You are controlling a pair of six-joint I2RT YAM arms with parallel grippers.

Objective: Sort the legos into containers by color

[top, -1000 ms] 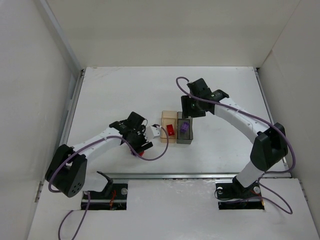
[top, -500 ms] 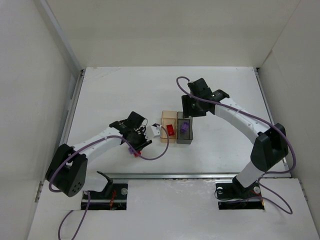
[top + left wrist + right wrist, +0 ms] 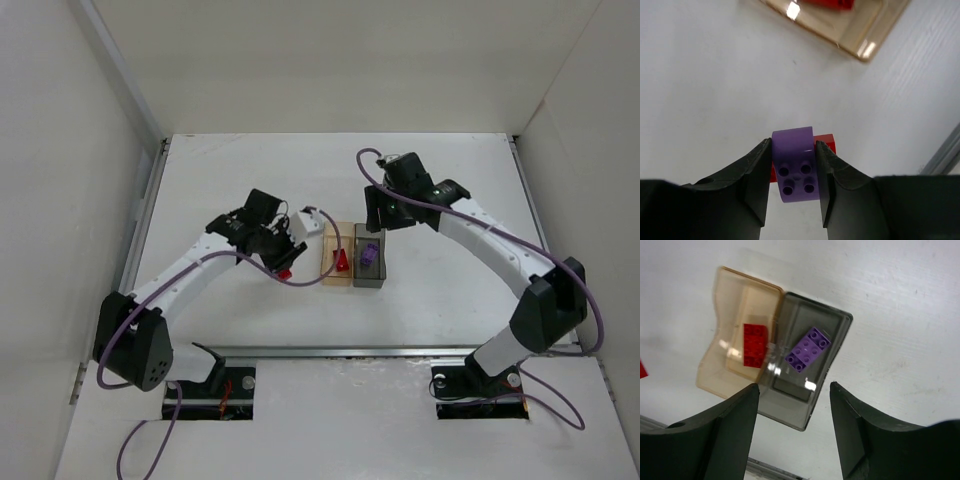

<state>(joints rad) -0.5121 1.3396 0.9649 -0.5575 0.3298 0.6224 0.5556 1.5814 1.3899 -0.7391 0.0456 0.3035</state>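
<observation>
My left gripper (image 3: 284,258) is shut on a purple lego (image 3: 796,165) and holds it off the white table, left of the containers. A red lego (image 3: 828,143) shows directly behind the purple one and seems stuck to it; from above it appears as a red spot (image 3: 284,271) under the fingers. The translucent orange-tan bin (image 3: 329,240) holds a red lego (image 3: 342,260). The dark grey bin (image 3: 372,279) beside it holds a purple lego (image 3: 368,254). My right gripper (image 3: 383,220) hangs open above the bins (image 3: 793,386), holding nothing.
A metal rail (image 3: 380,351) runs along the table's near edge. White walls close in the left, back and right sides. Purple cables loop off both arms, one (image 3: 310,275) hanging near the orange bin.
My left gripper has shut on the purple lego, lifted it and carried it up-right toward the bins; the red lego came along. The right gripper has risen slightly.
</observation>
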